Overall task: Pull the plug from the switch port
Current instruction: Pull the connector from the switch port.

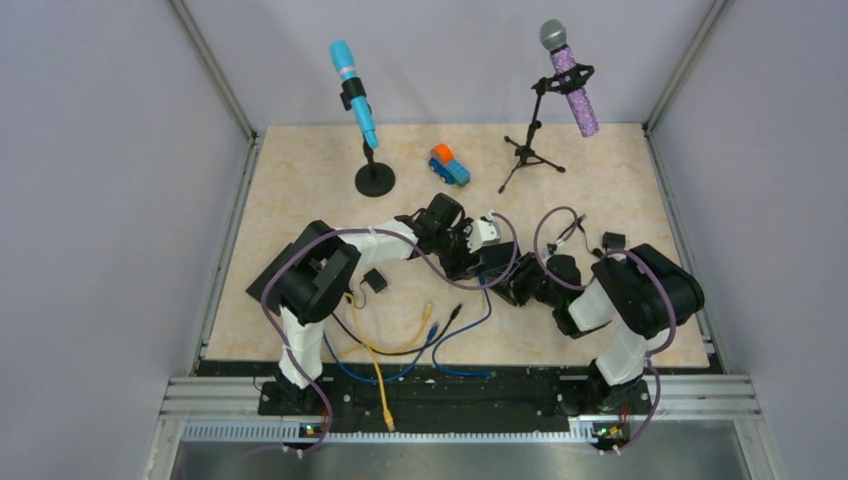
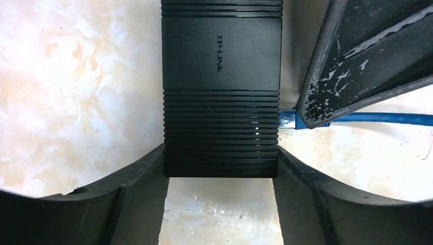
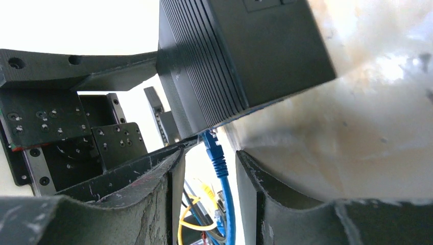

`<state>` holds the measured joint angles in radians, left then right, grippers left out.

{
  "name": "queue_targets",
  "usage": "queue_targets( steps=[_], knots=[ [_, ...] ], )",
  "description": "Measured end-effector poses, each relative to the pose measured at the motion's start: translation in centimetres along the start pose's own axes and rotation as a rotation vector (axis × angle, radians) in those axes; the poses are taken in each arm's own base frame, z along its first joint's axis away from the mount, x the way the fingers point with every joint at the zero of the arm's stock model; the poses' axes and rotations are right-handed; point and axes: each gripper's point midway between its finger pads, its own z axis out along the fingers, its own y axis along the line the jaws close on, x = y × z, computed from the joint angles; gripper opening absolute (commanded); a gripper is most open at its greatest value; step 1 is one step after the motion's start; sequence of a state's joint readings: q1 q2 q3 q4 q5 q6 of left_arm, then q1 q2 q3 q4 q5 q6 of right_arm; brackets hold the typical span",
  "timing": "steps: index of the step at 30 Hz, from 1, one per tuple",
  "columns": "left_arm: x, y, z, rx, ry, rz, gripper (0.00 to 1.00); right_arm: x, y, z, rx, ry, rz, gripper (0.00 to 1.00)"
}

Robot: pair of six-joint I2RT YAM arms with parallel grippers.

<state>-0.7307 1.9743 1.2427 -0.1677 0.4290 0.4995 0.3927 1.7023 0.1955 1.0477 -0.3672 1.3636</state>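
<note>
Top view, arms: both reach to the middle of the table, where the left gripper and the right gripper meet at the black switch; one is there to steady and one to pull, I would say
Top view, surroundings: loose cables lie near the arm bases, while a blue microphone, a purple microphone and a toy truck stand well apart at the back, out of the way
Left wrist view, hold: the left fingers press on both long sides of the switch at its near end, so this gripper is clamped on the box, likely to stop it sliding when the plug is drawn
Left wrist view, plug: the blue plug sits in a port on the switch's right side and its cable runs off to the right; one finger of the right gripper hangs over the plug's rear
Right wrist view, jaws: the right fingers stand apart on either side of the plug with a gap showing on each side, so this gripper is open around it and not pinching
Right wrist view, reason: the jaws line up along the cable, which suits a straight pull away from the port
Task state: the plug is not out yet; I cannot see its latch tab
</note>
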Motion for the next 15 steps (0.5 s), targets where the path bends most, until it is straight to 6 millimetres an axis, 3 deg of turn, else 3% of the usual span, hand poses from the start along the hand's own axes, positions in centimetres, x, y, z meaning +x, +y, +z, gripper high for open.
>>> queue_targets(
  steps=[5, 15],
  knots=[
    [-0.01, -0.02, 0.0, 0.0, 0.0, -0.007, 0.44, -0.24, 0.3, 0.66, -0.009, 0.003, 0.008, 0.42],
    [-0.11, -0.02, 0.02, -0.004, -0.006, -0.035, 0.35, -0.23, 0.35, 0.98, -0.028, 0.007, 0.026, 0.37]
  ],
)
